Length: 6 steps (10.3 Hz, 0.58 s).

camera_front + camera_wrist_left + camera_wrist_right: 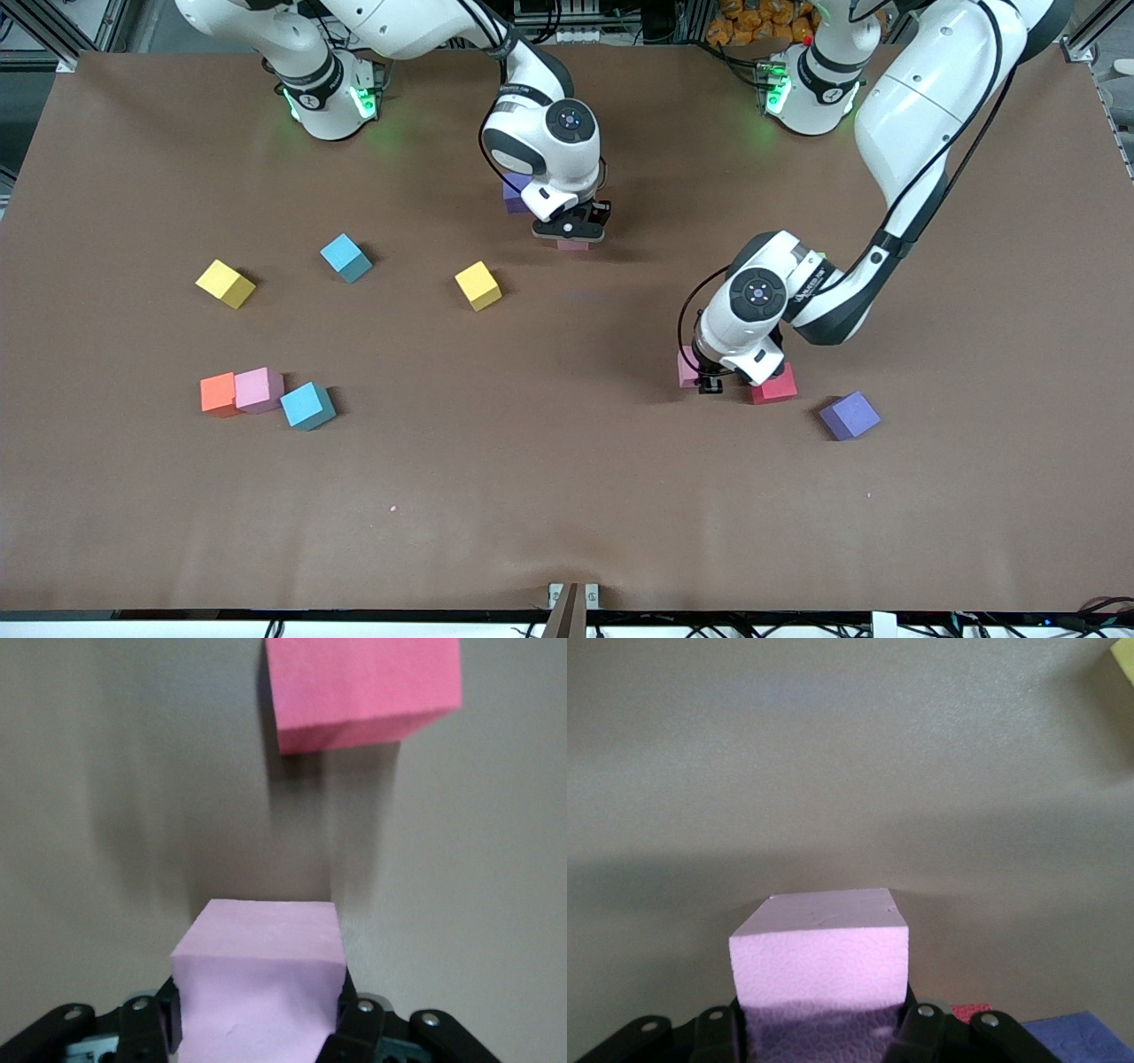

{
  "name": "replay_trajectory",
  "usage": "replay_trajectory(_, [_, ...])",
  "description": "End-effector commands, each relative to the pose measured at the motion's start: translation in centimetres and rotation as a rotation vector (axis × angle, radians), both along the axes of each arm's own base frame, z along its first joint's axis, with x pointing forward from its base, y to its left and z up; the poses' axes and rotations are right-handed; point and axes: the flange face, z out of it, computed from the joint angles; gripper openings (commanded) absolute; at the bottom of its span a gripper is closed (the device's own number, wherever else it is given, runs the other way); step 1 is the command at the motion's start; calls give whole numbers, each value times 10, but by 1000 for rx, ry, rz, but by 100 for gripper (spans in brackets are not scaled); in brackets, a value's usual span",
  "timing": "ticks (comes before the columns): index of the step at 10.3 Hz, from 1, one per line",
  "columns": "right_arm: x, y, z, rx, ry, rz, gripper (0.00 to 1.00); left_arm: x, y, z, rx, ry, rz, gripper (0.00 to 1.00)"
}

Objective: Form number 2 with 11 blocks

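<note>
The bench [567, 496] is covered in a smooth, matte brown sheet. The blocks on it are small foam cubes with a fine pebbled grain and crisp edges, all the same size, so none has a long axis.

The left hand [709, 377] is down at the bench toward the left arm's end, its fingers [363, 1028] closed on the two side faces of a pale pink cube [259, 979], which sits square between them. A red cube [774, 385] lies just beside it; in the left wrist view it appears as a pinkish-red block [363, 691] apart from the held one and turned slightly askew to it. A purple cube [850, 416] rests near them, closer to the left arm's end and rotated on the sheet.

The right hand [571, 232] is low at the middle of the bench, clamped on another pale pink cube [819, 961], held squarely between its fingers [917, 1028]. Next to it a second purple cube [514, 197] shows partly under the wrist.

Toward the right arm's end, well apart from both hands, lie two yellow cubes [225, 283] [477, 285] and a blue cube [345, 258], each turned at its own angle. Nearer the front camera, an orange cube [218, 394], a pink cube [259, 390] and another blue cube [307, 406] touch in a loose row. No shape of the number 2 is laid out.
</note>
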Motion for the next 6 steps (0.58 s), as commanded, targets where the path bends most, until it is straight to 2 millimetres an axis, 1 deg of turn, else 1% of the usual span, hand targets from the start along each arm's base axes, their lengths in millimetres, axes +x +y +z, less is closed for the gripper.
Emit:
replay_trajectory(1, [-4, 2, 1, 2, -11, -18, 12, -2, -10, 11, 15, -33, -144, 9])
replay_trajectory(2, [-4, 2, 0, 0, -9, -20, 33, -2, -10, 12, 17, -34, -198, 10])
replay_trajectory(3, [-3, 1, 0, 0, -8, -24, 65, -4, -14, 13, 12, -35, -254, 10])
replay_trajectory(4, [-2, 0, 0, -2, -9, -26, 100, -4, -16, 14, 11, -37, -301, 10])
replay_trajectory(6, [2, -1, 8, 1, -13, -37, 100, -7, -21, 17, 4, -38, -391, 10])
